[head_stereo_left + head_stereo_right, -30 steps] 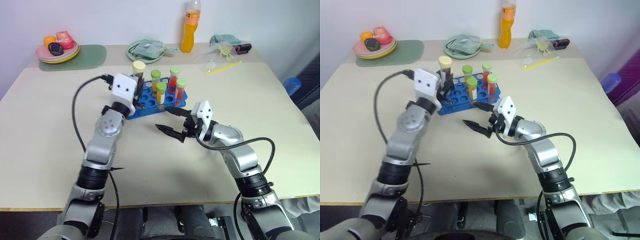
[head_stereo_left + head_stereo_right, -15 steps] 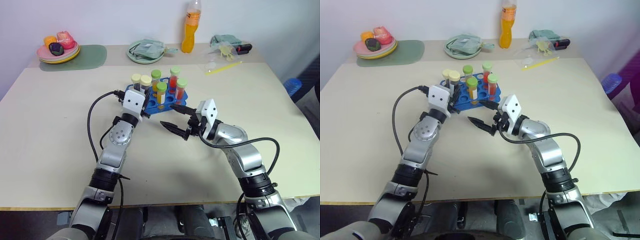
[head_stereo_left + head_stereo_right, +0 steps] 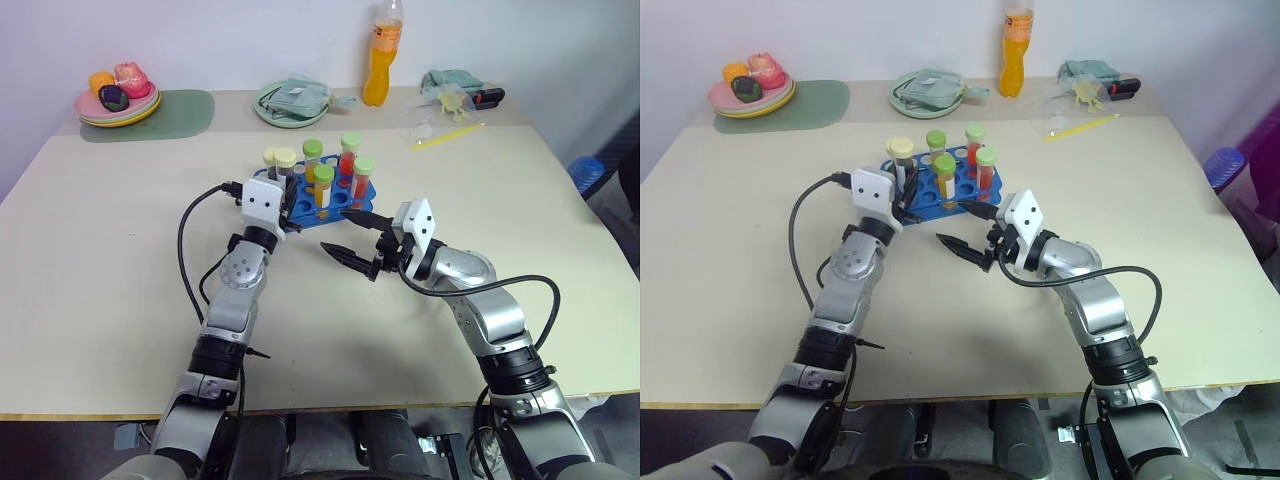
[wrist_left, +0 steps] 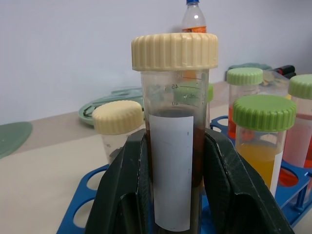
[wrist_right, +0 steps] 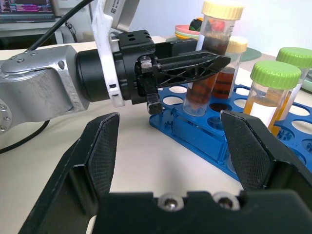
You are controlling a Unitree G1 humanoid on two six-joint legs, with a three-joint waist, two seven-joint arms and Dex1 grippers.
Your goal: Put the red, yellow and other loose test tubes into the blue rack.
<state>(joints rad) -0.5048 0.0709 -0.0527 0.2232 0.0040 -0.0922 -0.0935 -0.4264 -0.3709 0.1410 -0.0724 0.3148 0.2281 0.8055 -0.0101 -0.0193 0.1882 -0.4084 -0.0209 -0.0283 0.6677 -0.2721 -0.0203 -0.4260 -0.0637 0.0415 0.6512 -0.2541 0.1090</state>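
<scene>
- Cream-capped test tube [image 4: 174,141] with dark brown liquid stands upright, clamped between the left gripper [image 3: 283,205] jaws; its lower end is over a near-corner hole of the blue rack [image 5: 204,127], not yet lowered in.
- Just behind those jaws a second cream-capped tube [image 4: 118,127] already stands in the rack, so the grip comes from the side to clear it.
- To the right of the left jaws, four green-capped tubes [image 3: 323,186], orange and red inside, fill further holes.
- Right gripper [image 3: 352,236] hovers above the bench [image 3: 100,260], just in front of the rack, jaws wide apart and holding nothing, likely waiting out of the way.
- No loose tube lies near either gripper, so the task looks close to done.
</scene>
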